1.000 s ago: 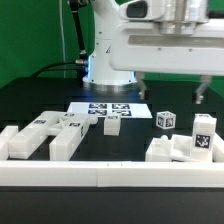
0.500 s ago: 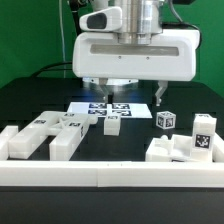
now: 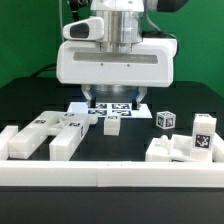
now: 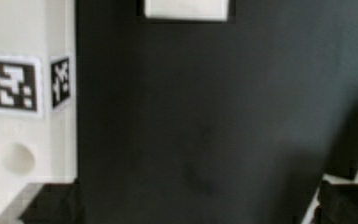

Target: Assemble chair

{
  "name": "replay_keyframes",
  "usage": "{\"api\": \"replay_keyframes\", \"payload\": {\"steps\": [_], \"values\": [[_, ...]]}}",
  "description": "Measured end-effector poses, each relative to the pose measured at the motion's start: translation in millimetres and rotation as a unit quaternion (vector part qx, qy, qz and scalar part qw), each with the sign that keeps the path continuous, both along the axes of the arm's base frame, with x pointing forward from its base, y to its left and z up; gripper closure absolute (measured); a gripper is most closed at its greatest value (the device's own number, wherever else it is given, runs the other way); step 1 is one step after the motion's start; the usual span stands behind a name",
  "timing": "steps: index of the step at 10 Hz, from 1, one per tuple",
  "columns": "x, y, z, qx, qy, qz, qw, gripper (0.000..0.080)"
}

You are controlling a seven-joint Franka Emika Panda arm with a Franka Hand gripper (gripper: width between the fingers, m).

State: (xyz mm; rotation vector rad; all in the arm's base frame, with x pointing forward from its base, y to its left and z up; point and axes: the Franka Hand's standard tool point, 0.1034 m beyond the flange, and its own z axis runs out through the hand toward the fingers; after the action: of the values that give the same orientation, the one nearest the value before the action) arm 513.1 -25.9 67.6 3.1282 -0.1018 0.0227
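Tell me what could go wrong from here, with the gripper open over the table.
1. The gripper hangs open over the table in front of the marker board, near the small block; a slightly off descent may strike the board or nudge the block.
2. The chair parts at the exterior view's left lie packed together, so lifting one may shift its neighbours.

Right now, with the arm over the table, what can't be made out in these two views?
Exterior view: the gripper's fingers hide bits of the marker board.
Exterior view: tags on the cube and the white parts are too small to read.
Wrist view: the tagged part is blurred and cut by the picture's edge; which part, unclear.
Wrist view: the white piece is also cut off.
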Motion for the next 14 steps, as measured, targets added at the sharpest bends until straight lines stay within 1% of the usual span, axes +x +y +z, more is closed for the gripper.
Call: {"api": "replay_keyframes", "payload": {"steps": [1, 3, 5, 6, 7, 8, 9, 11, 12, 13, 14], "values": [[-4.6, -2.2, -3.1, -0.001, 0.0, -0.003, 1.0, 0.015], [-4.0, -1.4, -3.0, 0.0, 0.001, -0.002, 1.0, 0.015], [-6.8, -0.7, -3.7, 0.003, 0.019, -0.003, 1.0, 0.015], [-15.2, -4.3, -5.7, 0.01, 0.065, -0.013, 0.998, 0.015], [-19.6, -6.9, -8.7, 0.013, 0.106, -0.026, 0.994, 0.015], [-21.9, -7.9, -11.4, 0.015, 0.135, -0.029, 0.99, 0.015], [-30.5, -6.9, -13.1, 0.02, 0.179, -0.032, 0.983, 0.015], [-32.2, -6.4, -14.5, 0.025, 0.232, -0.032, 0.972, 0.015], [-35.9, -5.9, -14.8, 0.029, 0.27, -0.033, 0.962, 0.015], [-34.2, -5.7, -16.9, 0.029, 0.287, -0.031, 0.957, 0.015], [-38.2, -3.9, -19.2, 0.031, 0.316, -0.027, 0.948, 0.015]]}}
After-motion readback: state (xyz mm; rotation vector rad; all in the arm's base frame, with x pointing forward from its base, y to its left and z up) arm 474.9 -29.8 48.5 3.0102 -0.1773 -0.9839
